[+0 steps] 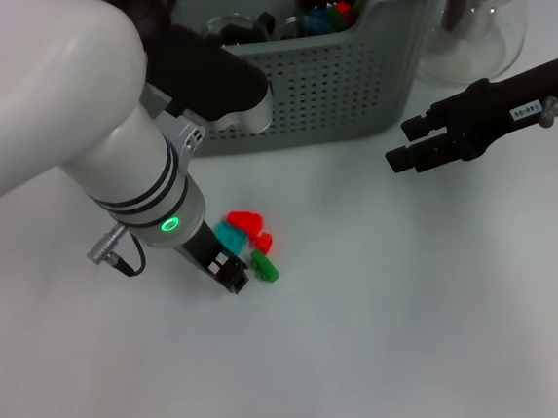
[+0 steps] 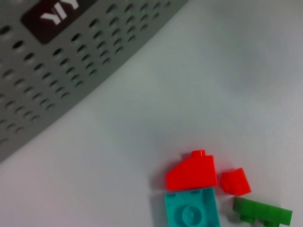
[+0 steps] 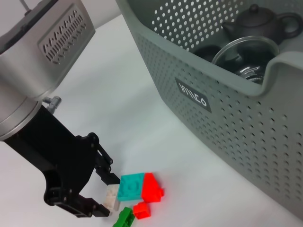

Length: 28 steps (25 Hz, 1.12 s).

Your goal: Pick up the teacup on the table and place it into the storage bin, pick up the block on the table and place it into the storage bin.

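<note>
Several blocks lie together on the white table: a red wedge block (image 1: pixel 244 219) (image 2: pixel 191 171) (image 3: pixel 151 187), a teal block (image 1: pixel 229 237) (image 2: pixel 191 210) (image 3: pixel 131 187), a small red block (image 1: pixel 262 241) (image 2: pixel 235 181) and a green block (image 1: pixel 264 267) (image 2: pixel 262 213) (image 3: pixel 124 218). My left gripper (image 1: pixel 232 274) (image 3: pixel 105 196) is down at the table beside them, open, with a pale block (image 3: pixel 112 197) between its fingers. The grey-green storage bin (image 1: pixel 346 76) (image 3: pixel 227 118) (image 2: pixel 52 71) stands behind. A glass teacup (image 3: pixel 246 56) (image 1: pixel 234 27) sits inside it. My right gripper (image 1: pixel 402 144) hovers open right of the bin.
A dark teapot (image 3: pixel 258 21) and a cup with coloured blocks (image 1: pixel 326 14) are in the bin. A clear glass jug (image 1: pixel 473 26) stands at the back right, behind my right arm.
</note>
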Tool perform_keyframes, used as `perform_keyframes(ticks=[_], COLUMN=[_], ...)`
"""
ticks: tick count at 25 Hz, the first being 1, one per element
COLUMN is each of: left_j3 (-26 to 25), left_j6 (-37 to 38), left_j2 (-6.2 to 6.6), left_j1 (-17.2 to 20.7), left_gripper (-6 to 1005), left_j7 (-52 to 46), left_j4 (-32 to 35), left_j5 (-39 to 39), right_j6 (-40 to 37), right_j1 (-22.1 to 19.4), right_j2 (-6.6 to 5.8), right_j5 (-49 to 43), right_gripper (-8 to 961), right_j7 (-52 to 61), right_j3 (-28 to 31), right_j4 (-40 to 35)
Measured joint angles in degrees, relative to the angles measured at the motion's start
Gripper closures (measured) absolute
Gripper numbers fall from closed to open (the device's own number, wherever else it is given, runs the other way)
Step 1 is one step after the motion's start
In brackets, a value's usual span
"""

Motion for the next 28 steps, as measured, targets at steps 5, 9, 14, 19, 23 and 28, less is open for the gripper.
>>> perform_keyframes(ticks=[5,9,14,19,23,28], left_j3=[0.0,0.0,-2.8,-11.0,-25.6,-36.8], left_j6=[0.2,1.4,7.6,11.4,14.4,12.2], left_j2=[0.0,0.0,-0.01,0.01,0.27,0.71], left_j1=[-0.2,0.2,3.5,7.3,8.4,3.9], left_gripper=[525,557,597,597,596,596], left_j7=[-0.1,-0.1,0.9,5.0,11.6,16.5], left_j4=[0.4,2.3,11.5,22.0,34.0,34.4], left_j5=[0.2,1.4,4.8,2.8,-14.6,-26.4], right_j6=[0.0,0.1,0.2,0.5,0.4,0.7], right_j1=[0.1,0.1,0.3,0.4,0.6,0.6], right_j2=[-0.16,-0.26,-0.33,-0.17,-0.16,-0.14], right_j5=[0.1,0.2,0.3,0.3,0.2,0.3], right_gripper=[295,295,294,293,292,291], right_j7=[0.0,0.0,0.0,0.0,0.5,0.6], right_j3=[0.0,0.0,0.0,0.0,0.0,0.0], right_j4=[0.0,0.0,0.0,0.0,0.0,0.0])
